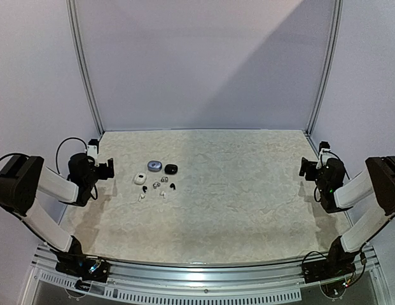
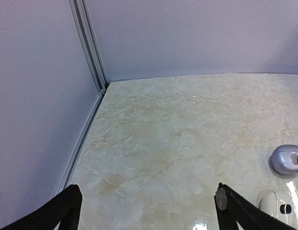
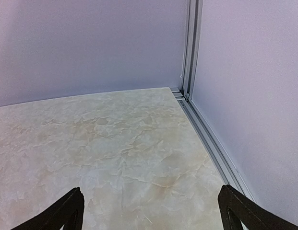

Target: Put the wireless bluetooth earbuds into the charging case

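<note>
Left fingers [image 2: 60,211]: spread wide with nothing between them, hanging above the worktop [image 1: 248,190] near its left edge.
Right fingers [image 3: 60,213]: just as wide apart and empty, over at the right edge.
Earbuds [image 1: 157,185]: tiny white, grey and black pieces scattered loosely on the worktop, left of centre.
Cases: white case [image 1: 140,179], blue-grey case [image 1: 153,166] and black case [image 1: 170,168] sit in a rough row just behind the earbuds. I can't tell whether any lid is up.
Direction: the scatter lies near the left fingers, to their right and slightly toward the arm bases. It is well apart from the right fingers.
Nearer arm: the left, clearly.
Long axis: each earbud is too small to read its lie, so I'd line up the wrist only once closer.
</note>
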Available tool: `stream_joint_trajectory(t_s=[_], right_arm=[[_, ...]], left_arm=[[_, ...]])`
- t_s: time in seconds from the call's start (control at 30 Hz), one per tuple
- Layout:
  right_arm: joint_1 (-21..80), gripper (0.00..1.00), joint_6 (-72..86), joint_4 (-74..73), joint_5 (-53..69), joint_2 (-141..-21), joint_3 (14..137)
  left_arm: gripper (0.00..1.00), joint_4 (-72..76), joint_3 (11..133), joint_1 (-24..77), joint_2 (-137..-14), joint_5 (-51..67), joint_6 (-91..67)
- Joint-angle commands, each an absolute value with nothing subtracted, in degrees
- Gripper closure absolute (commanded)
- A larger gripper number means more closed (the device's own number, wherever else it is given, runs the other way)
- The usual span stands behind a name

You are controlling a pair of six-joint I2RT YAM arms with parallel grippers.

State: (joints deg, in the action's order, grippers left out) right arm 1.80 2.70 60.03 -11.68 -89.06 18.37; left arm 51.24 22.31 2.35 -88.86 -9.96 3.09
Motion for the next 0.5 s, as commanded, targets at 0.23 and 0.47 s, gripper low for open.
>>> stream_joint_trajectory(t_s=[0.23,0.47], right_arm=[[1.52,0.01,3.19,35.98,-11.93,-81.48,30.18],[1.72,0.01,6.57,21.45,-3.47,-76.18,38.48]], left_arm=[[0.01,51.96,23.20,2.74,-89.52,-9.92,2.65],[0.01,32.76,32.56,2.46,-86.13,-10.71,2.04]])
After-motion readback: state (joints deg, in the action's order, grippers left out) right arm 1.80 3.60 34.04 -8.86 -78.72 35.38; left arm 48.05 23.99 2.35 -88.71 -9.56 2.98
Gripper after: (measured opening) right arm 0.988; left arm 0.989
